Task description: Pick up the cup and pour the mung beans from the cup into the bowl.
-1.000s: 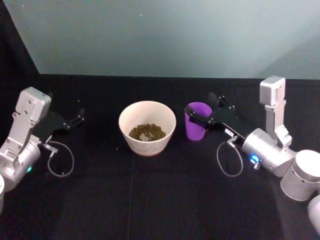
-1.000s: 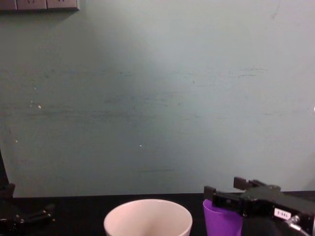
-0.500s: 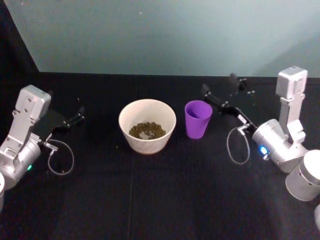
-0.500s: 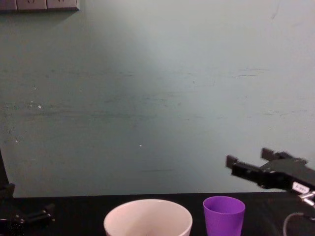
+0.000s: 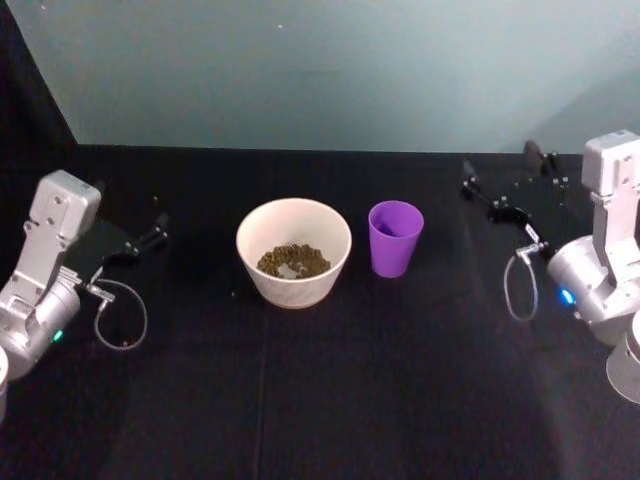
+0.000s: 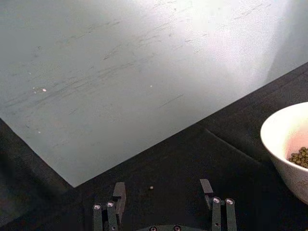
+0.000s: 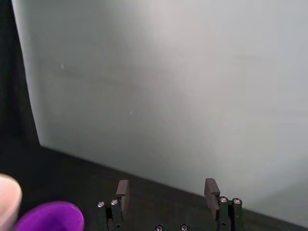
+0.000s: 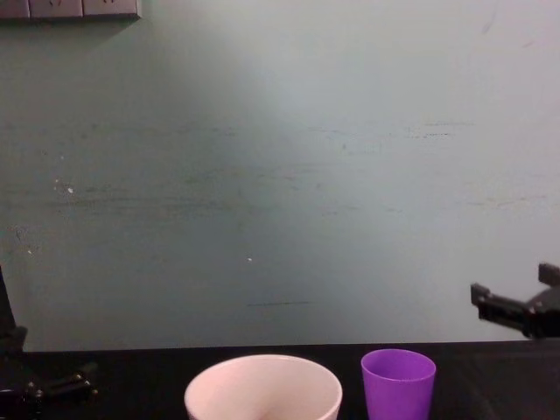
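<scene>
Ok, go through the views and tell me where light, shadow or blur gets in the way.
Head view: even light, the bowl and cup read clearly, but the right gripper is dark against the black table. Left wrist view: a bright patch washes the wall. Right wrist view: the cup's rim is soft. Chest view: the left gripper sits in shadow.

Small purple plastic cup (image 5: 396, 237) upright, just right of wide round white bowl (image 5: 294, 252). Heap of olive-brown mung beans (image 5: 293, 262) inside bowl. Both on black table.
</scene>
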You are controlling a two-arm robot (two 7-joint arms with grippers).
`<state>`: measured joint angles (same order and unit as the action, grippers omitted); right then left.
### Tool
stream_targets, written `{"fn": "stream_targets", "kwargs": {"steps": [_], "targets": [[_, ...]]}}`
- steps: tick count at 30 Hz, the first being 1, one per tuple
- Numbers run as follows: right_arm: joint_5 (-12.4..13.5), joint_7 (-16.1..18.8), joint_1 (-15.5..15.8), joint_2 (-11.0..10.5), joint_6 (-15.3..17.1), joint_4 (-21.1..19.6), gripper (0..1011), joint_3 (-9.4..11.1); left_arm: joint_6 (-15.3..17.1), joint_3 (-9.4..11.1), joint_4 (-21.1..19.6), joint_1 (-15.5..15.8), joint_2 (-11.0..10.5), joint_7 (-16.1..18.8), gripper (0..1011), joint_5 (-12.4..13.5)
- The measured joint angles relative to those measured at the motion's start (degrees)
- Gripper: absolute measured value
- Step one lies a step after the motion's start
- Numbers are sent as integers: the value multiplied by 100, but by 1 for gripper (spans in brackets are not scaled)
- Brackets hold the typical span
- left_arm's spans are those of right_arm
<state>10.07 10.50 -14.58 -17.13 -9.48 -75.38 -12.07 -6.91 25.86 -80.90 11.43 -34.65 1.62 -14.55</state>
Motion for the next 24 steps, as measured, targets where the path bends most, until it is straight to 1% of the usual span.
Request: {"fn": "stream_targets", "kwargs": {"steps": [3, 9, 11, 16, 19, 24], "targets": [[-181, -29, 4, -56, 181, 78, 1003, -20, 0, 0, 0, 0, 0, 0, 1000, 0], [-408, -5, 10, -85, 283, 283, 1003, -74, 0, 0, 0, 0, 0, 0, 1000, 0], [-638, -68, 28, -87, 323, 329, 1003, -130, 0, 0, 0, 0, 0, 0, 1000, 0], [-937, -211, 43, -42, 326, 370, 1003, -202, 0, 0, 0, 0, 0, 0, 1000, 0], [-1025, -271, 51, 1, 273, 392, 1003, -208, 0, 0, 0, 0, 0, 0, 1000, 0], [-1015, -267, 51, -6, 277, 392, 1003, -208, 0, 0, 0, 0, 0, 0, 1000, 0]]}}
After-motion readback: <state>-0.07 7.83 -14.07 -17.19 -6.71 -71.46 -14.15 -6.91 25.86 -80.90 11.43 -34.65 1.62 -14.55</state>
